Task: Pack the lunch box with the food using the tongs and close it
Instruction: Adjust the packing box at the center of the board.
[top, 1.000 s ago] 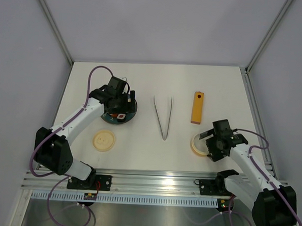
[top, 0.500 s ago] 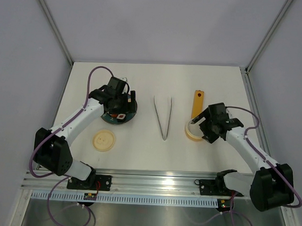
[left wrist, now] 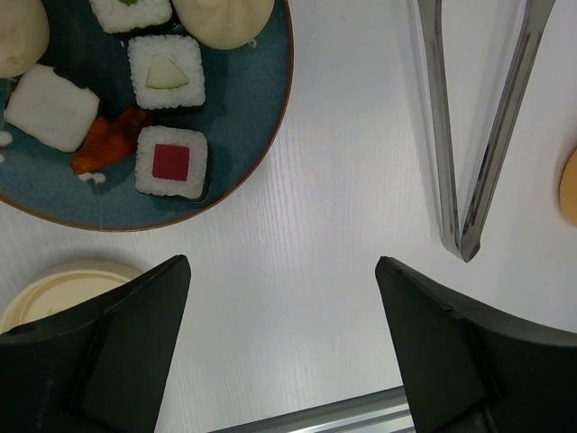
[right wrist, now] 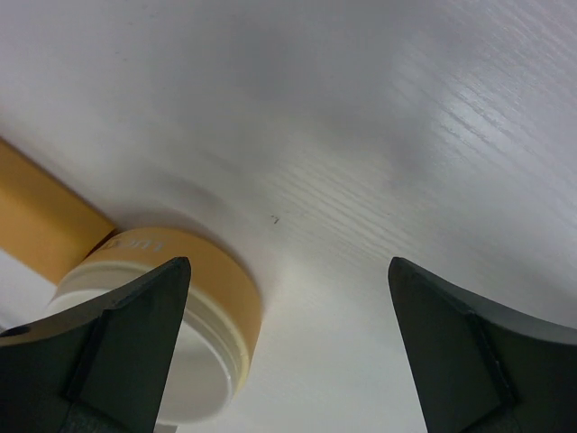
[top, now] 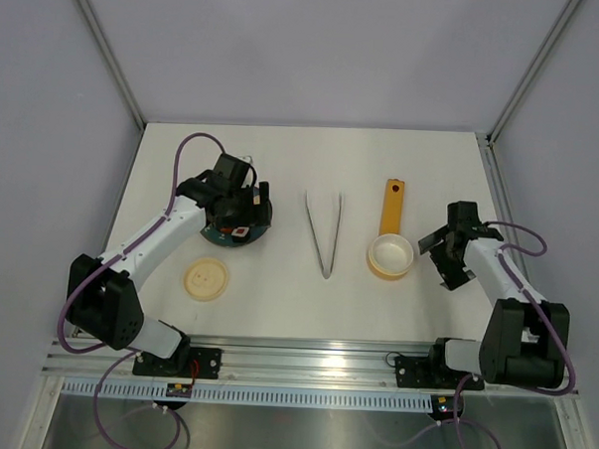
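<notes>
Silvery tongs (top: pixel 324 234) lie untouched mid-table, near the cream lunch box (top: pixel 391 256). Both the left gripper (left wrist: pixel 281 271) and right gripper (right wrist: pixel 288 266) gape wide, empty. Thin, flat tongs may slip when pinched.

I'm watching the tub (top: pixel 391 256) end up farther in, against the orange block's (top: pixel 391 204) near end, while my right claw (top: pixel 444 259) is backing off rightward, open and empty.
</notes>
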### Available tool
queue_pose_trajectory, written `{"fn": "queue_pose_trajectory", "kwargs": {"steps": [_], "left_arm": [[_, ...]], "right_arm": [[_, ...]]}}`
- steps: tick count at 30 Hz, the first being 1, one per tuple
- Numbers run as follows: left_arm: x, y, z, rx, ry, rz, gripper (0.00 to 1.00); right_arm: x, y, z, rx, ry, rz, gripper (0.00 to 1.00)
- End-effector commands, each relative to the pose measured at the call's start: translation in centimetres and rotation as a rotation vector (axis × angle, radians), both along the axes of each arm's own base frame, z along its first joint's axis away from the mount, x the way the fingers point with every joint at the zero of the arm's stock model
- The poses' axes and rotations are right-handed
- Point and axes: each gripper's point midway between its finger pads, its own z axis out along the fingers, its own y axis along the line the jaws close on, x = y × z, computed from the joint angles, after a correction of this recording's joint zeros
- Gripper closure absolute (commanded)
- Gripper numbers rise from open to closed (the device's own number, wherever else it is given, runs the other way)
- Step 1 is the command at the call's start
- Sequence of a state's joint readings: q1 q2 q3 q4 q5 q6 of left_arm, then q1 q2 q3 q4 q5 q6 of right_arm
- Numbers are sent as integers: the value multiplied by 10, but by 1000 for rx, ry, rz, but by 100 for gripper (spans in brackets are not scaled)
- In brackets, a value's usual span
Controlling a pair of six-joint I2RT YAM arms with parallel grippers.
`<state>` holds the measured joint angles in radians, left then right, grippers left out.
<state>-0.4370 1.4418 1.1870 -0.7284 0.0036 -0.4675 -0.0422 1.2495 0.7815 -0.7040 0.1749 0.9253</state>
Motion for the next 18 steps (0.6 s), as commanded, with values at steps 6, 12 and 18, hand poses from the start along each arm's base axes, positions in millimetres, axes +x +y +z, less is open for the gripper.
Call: {"fn": "queue_pose_trajectory", "kwargs": {"steps": [6, 12, 18], "left_arm": [[10, 4, 24, 9, -65, 9, 9], [12, -5, 27, 4, -58, 19, 7], [10, -43, 25, 3, -43, -13, 1]], "right_arm": [[13, 20, -29, 67, 39, 76, 1], [30, 71, -21, 108, -2, 216, 0], [26, 46, -1, 7, -12, 163, 1]]}}
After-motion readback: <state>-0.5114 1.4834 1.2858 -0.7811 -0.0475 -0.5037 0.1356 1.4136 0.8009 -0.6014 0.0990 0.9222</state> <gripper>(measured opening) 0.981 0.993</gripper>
